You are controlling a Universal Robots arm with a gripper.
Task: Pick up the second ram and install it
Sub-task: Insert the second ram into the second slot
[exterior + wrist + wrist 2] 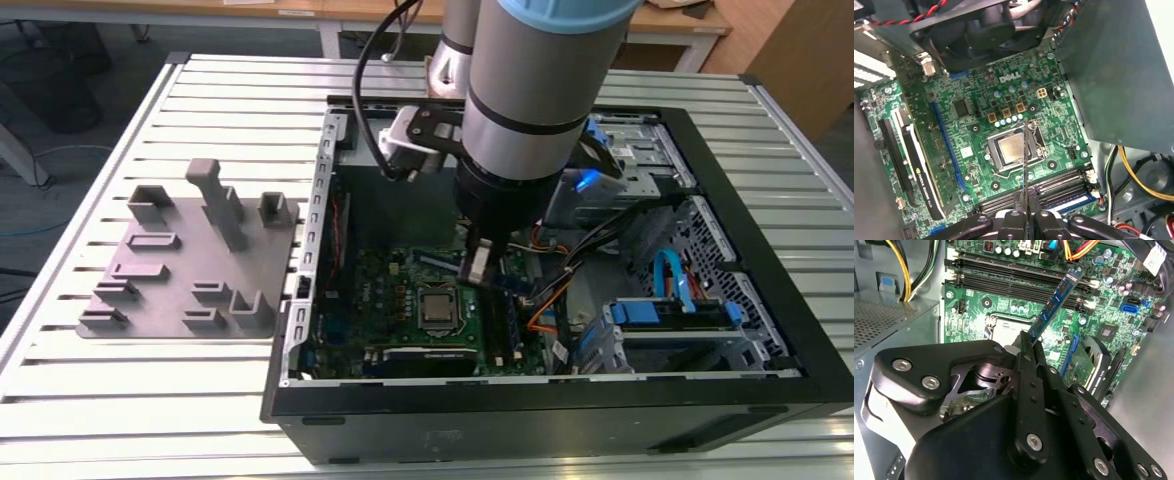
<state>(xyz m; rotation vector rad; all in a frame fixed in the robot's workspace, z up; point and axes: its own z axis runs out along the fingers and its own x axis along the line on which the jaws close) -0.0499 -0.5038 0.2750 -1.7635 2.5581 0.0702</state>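
My gripper (477, 258) hangs inside the open computer case (747, 170), shut on the second ram (1056, 300), a thin dark stick with chips along its face. In the second wrist view the stick slants out from between the black fingers (1024, 360), its far end over the black memory slots (1004, 270). In the first wrist view the second ram (1024, 160) shows edge-on as a thin line crossing the processor socket (1010, 151), above the slots (1054, 186). Another stick (1074, 202) appears to sit in one slot.
A grey plastic fixture block (187, 265) stands on the slatted table at the exterior view's left of the case. Inside the case are the green motherboard (387, 290), a graphics card (916, 160), yellow and orange cables (899, 270) and a blue drive bracket (674, 310).
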